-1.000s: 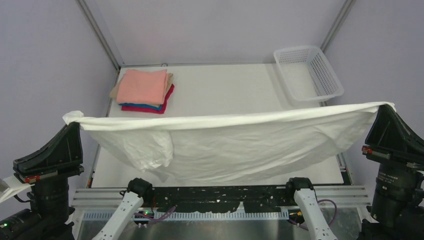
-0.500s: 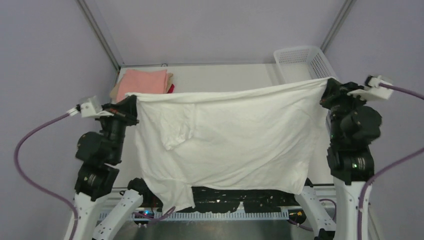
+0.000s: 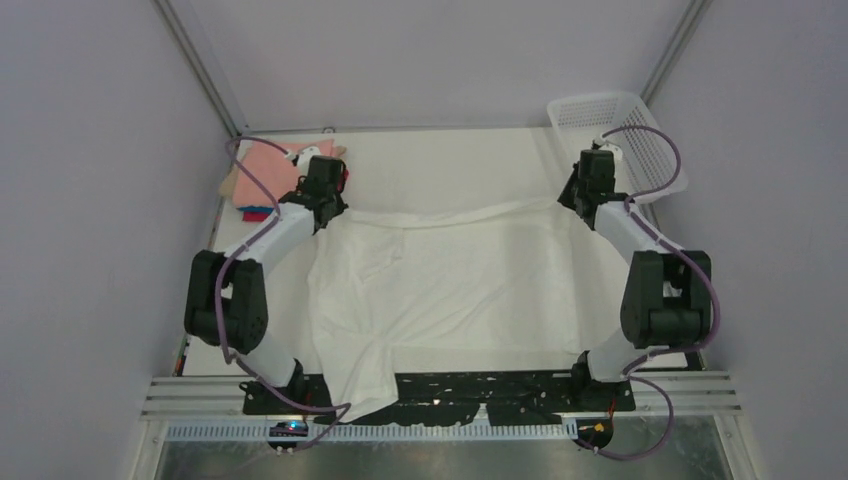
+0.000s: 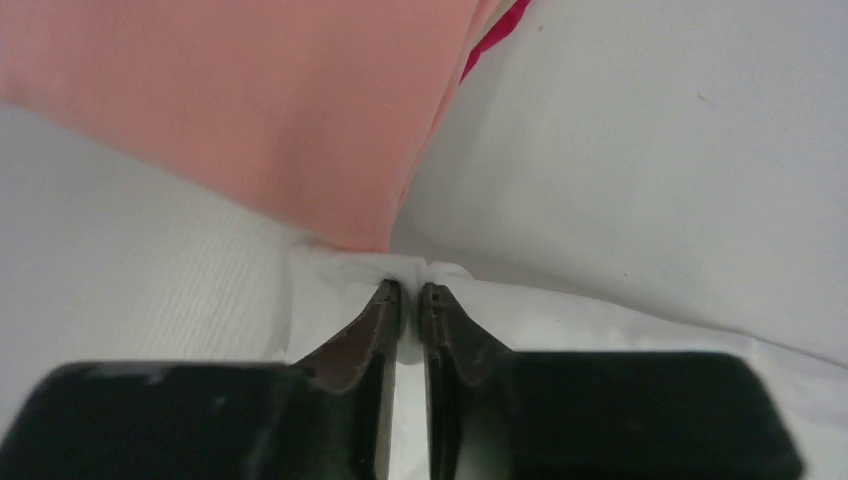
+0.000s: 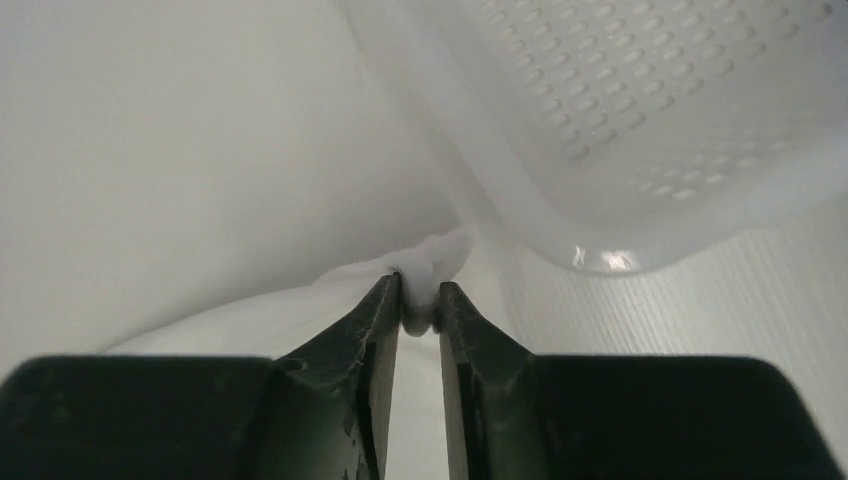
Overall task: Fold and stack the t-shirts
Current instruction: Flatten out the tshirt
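Note:
A large white t-shirt (image 3: 460, 290) lies spread flat on the table, and its near left part hangs over the front edge. My left gripper (image 3: 329, 210) is shut on the shirt's far left corner (image 4: 335, 272), right beside the stack of folded t-shirts (image 3: 262, 170). The stack's salmon-pink top shirt (image 4: 250, 100) fills the upper left of the left wrist view (image 4: 410, 292), with a crimson edge (image 4: 500, 28) beneath it. My right gripper (image 3: 570, 202) pinches a wad of the far right corner (image 5: 440, 255) between its tips (image 5: 420, 292), close to the basket.
A white plastic mesh basket (image 3: 612, 100) stands at the far right corner, its wall (image 5: 620, 110) just beyond my right fingers. Grey walls enclose the table on three sides. The black rail (image 3: 500, 385) and arm bases run along the near edge.
Both arms swung forward and down from holding the white shirt stretched in the air. The shirt now lies on the table, with the grippers at its far corners.

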Controlling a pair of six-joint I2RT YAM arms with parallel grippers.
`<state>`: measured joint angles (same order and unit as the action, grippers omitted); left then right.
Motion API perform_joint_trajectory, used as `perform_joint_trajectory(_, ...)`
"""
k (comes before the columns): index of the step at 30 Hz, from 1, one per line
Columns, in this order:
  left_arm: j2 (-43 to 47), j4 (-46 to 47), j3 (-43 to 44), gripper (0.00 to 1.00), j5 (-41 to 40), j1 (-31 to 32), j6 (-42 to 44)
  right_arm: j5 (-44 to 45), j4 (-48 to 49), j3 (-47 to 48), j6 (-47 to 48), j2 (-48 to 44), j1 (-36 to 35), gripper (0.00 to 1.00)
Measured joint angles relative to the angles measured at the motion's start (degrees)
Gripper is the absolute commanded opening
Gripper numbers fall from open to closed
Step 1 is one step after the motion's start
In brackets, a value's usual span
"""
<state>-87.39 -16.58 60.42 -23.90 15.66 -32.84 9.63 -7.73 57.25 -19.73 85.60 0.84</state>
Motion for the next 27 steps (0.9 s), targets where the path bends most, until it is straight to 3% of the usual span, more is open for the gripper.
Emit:
perform_joint_trajectory(2, -6.3, -0.9, 5.0, 0.94, 1.0, -0.9, -0.5, -0.3, 0.0, 3.8, -0.5, 6.6, 0.0, 0.50)
perform_joint_trajectory(3, -8.0, -1.0, 6.5, 0.99, 1.5, -1.2, -0.7, -0.2, 0.1, 5.6, -0.8, 9.1, 0.0, 0.59)
perform_joint_trajectory(5, -9.0, -1.1, 7.4, 1.00, 2.4, -1.4, -1.6, 0.6, 0.2, 8.2, -0.6, 11.8, -0.5, 0.74)
perform_joint_trajectory(6, -8.9, -1.3, 7.6, 1.00, 2.7, -1.4, -1.7, 1.5, 0.1, 9.0, -0.3, 12.0, -1.0, 0.90)
perform_joint_trajectory(7, -8.7, -1.2, 7.9, 1.00, 3.1, -1.4, -1.7, 2.4, -0.1, 9.6, 0.2, 11.8, -1.7, 0.97)
perform_joint_trajectory(15, 0.2, -1.6, 5.8, 1.00, 7.7, -0.8, -1.5, 9.7, -1.3, 9.2, 2.7, 2.3, -10.0, 0.95)
perform_joint_trajectory(23, 16.8, -2.6, -9.9, 1.00, 12.3, 4.1, -3.2, 10.8, -1.8, -3.2, 0.7, -13.7, -17.1, 0.95)
perform_joint_trajectory(27, 15.9, -4.2, -15.7, 0.86, 14.7, 6.4, -4.9, 7.5, -0.9, -12.1, -2.1, -16.6, -19.6, 0.95)
